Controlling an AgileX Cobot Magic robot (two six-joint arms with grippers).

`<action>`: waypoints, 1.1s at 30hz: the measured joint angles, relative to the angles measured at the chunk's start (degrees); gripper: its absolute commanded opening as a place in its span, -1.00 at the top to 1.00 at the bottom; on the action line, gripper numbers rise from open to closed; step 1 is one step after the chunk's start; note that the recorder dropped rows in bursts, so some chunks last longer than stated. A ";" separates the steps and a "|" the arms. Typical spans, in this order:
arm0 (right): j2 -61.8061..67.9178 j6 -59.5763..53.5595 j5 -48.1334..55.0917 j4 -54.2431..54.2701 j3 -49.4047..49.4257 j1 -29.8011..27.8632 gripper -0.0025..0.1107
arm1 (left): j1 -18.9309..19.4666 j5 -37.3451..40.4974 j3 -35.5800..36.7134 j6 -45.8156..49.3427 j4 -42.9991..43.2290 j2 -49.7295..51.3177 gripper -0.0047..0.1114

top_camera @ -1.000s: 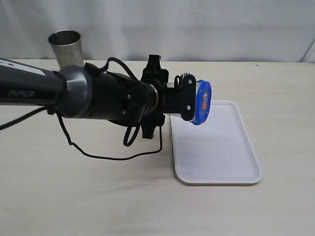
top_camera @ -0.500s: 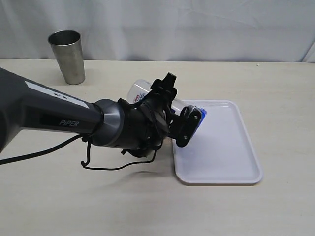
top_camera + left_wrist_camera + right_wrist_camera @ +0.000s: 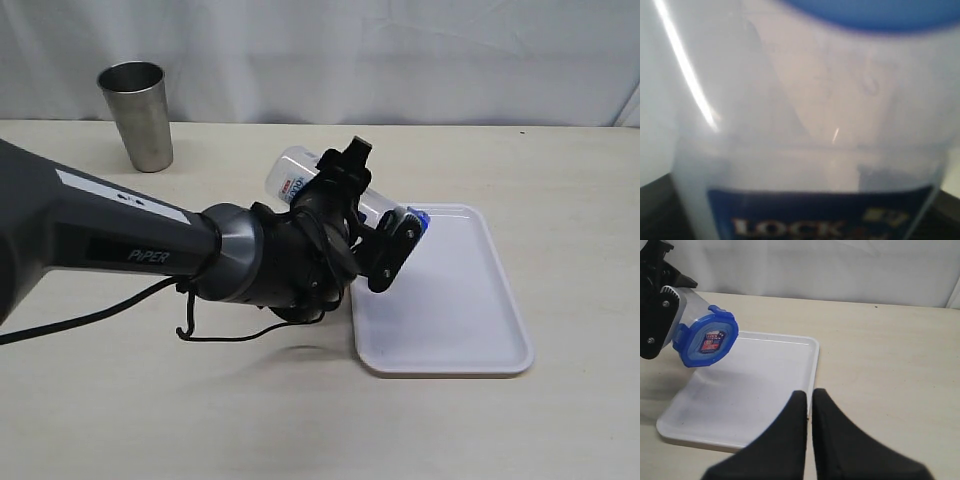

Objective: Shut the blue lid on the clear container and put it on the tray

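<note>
The clear container [image 3: 292,172] is held in the air, tipped well over toward its side, by the left pincer [image 3: 370,210], whose two black fingers clamp its body from opposite sides. The blue lid [image 3: 420,218] sits on its mouth, and that lidded end hangs over the corner of the tray [image 3: 440,300] nearest the arm. The base end points back toward the desk's [image 3: 560,170] edge along the white backdrop. The tray lies flat on the right half of the desk. A steel cup [image 3: 137,115] stands upright near the desk's far left corner, well apart from the tray. A black cable [image 3: 230,335] loops under the left arm.

Left wrist view: the clear container [image 3: 805,125] fills the frame, blurred, with a blue label [image 3: 820,215] reading "LOCK" and the blue lid [image 3: 880,12] at its far end. The fingers show at the lower left and lower right corners.

Right wrist view: the right pincer [image 3: 809,392] is closed and empty, its tips pressed together beside the tray's [image 3: 755,390] rim. The blue lid [image 3: 707,337], bearing a red-and-white sticker [image 3: 709,342], faces this camera and appears clear of the tray's floor. Whether its flaps are latched cannot be told. The clear container [image 3: 690,305] runs back between the left pincer's fingers [image 3: 652,315].
</note>
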 measured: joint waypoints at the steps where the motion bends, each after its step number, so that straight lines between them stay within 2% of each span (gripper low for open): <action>1: 0.00 0.00 0.00 0.00 0.00 0.00 0.88 | -0.04 0.26 0.00 0.00 0.00 0.00 0.92; 10: 0.00 0.00 0.00 0.00 0.00 0.00 0.88 | -3.54 2.01 0.00 0.00 0.00 0.00 0.92; 15: 0.00 0.00 0.00 0.00 0.00 0.00 0.88 | -5.29 6.17 0.00 1.51 0.00 0.00 0.92; 24: 0.00 0.00 0.00 0.00 0.00 0.00 0.88 | -5.50 20.45 0.00 7.48 0.00 0.00 0.92; 33: 0.00 0.00 0.00 0.00 0.00 0.00 0.88 | -5.50 22.01 0.00 12.92 -0.12 0.00 0.92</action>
